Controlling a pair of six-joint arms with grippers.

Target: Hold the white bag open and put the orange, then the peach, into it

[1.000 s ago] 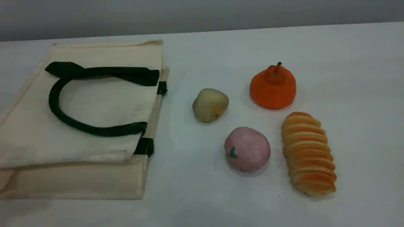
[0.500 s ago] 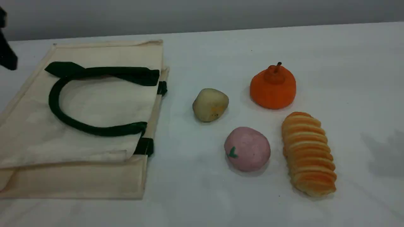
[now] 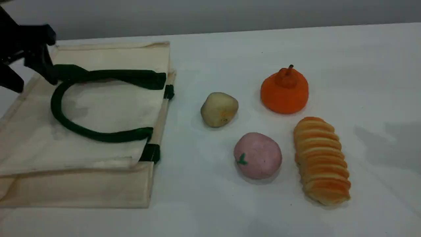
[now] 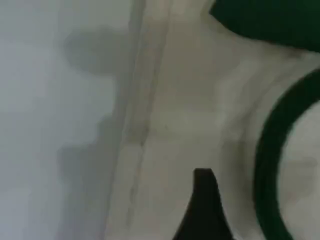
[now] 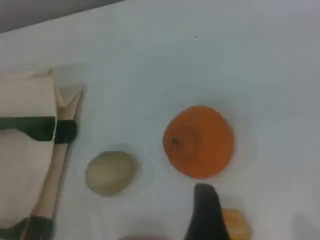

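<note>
Left gripper (image 3: 28, 77): dark, at the far left corner of the white bag; its two fingers stand spread with nothing between them. One finger tip overlaps the far end of the green handle in the scene view; whether it touches the strap cannot be told. In the left wrist view one dark fingertip (image 4: 202, 210) hangs over cream canvas.

White bag (image 3: 98, 108): cream canvas tote, lying flat on the desk (image 3: 230, 49) directly under and to the right of the left gripper, mouth edge turned toward the fruits. Its seamed edge (image 4: 142, 125) runs just left of the fingertip in the left wrist view.

Green handle (image 3: 70, 126): dark strap looped flat on the bag's upper panel, curving away to the right of the left gripper; a stretch of it (image 4: 267, 165) passes just right of the fingertip.

Right gripper (image 5: 205, 215): not visible in the scene view; only one dark fingertip shows in its own camera. It is spread wide and nothing is seen held.

Orange (image 5: 199, 141): just ahead of the right gripper's fingertip, apart from it, resting on the desk with its stem up (image 3: 284, 90).

Peach (image 3: 258, 155): pink, green leaf mark; on the desk, well to the right of the left gripper, between the bag and the bread loaf.

Bread loaf (image 3: 320, 161): ridged, orange-tan; an end (image 5: 235, 225) shows just right of the right fingertip.

Potato-like lump (image 5: 110, 172): beige, ahead and left of the right gripper, between bag and orange.
</note>
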